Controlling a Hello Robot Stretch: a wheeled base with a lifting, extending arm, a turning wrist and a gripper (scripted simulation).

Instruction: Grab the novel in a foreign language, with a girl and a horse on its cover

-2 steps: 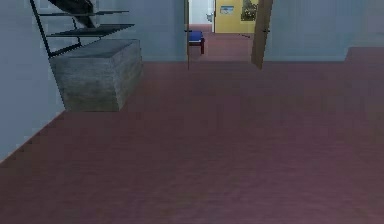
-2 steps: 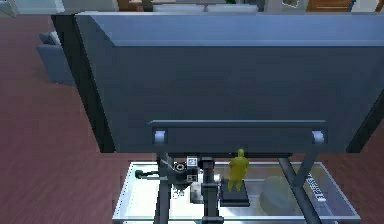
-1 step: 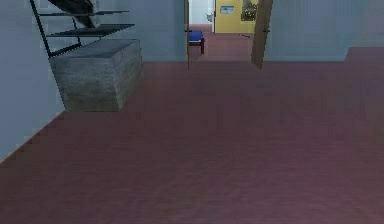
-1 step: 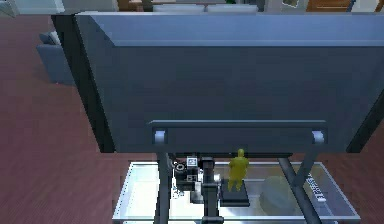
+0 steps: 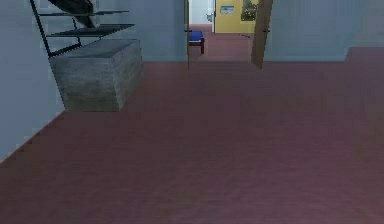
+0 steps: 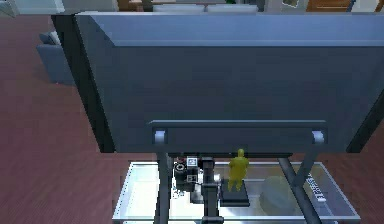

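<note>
Yellow figurine [image 6: 238, 170] stands just right of the tool [image 6: 185, 180] on the pale table [image 6: 135, 195], large dark screen [image 6: 220, 80] beyond; can't tell whether the tool holds anything

Big dark grey-blue flat panel [image 6: 220, 80], seen from the back and slightly tilted in frame, takes up most of the view. It sits on a grey crossbar stand with two legs [image 6: 235, 133], on a low pale table with a glassy top [image 6: 135, 190]. Small yellow upright figurine [image 6: 238, 170] stands on the table between the legs. Gripper [image 6: 184, 180] is just left of it, low over the tabletop; can't tell if it holds anything. Slim whitish bar-shaped item [image 6: 316, 190] lies near the table's right end. Pale grey upholstered seat [image 6: 52, 55] stands on dark red floor [image 6: 40, 150], far left.
</note>
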